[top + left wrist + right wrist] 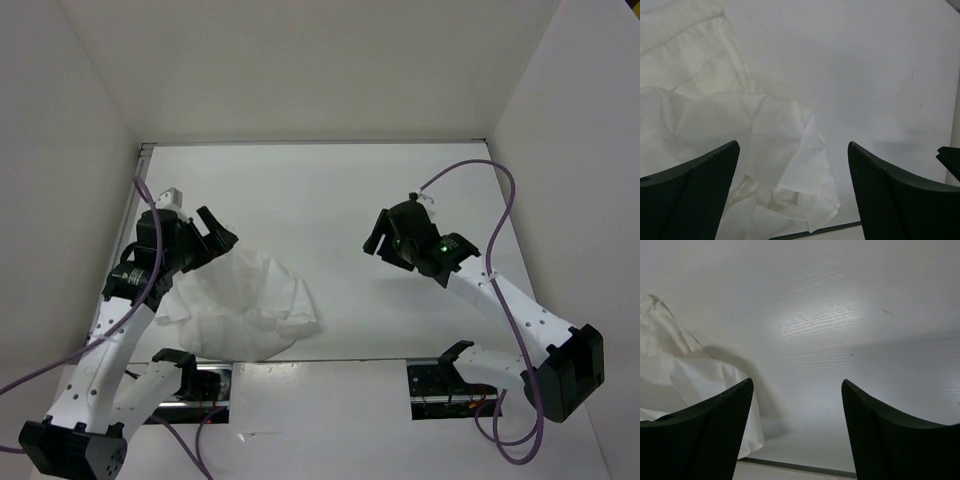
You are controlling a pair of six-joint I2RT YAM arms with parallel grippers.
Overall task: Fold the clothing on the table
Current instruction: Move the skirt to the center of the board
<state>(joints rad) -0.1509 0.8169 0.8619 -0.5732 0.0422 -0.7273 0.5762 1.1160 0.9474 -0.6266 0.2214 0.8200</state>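
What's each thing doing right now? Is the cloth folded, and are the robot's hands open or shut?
clothing: crumpled in a loose heap, not folded.
left gripper: open, empty, over the clothing.
right gripper: open, empty, over bare table.

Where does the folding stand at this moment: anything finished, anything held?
Done: no tidy fold shows; the clothing lies rumpled in a heap by the near-left edge of the table. In hand: nothing; the left end effector hangs open above the heap's far side, the right end effector open over bare table, apart from the fabric. Remaining: grasp, flatten and fold, so essentially the whole job.
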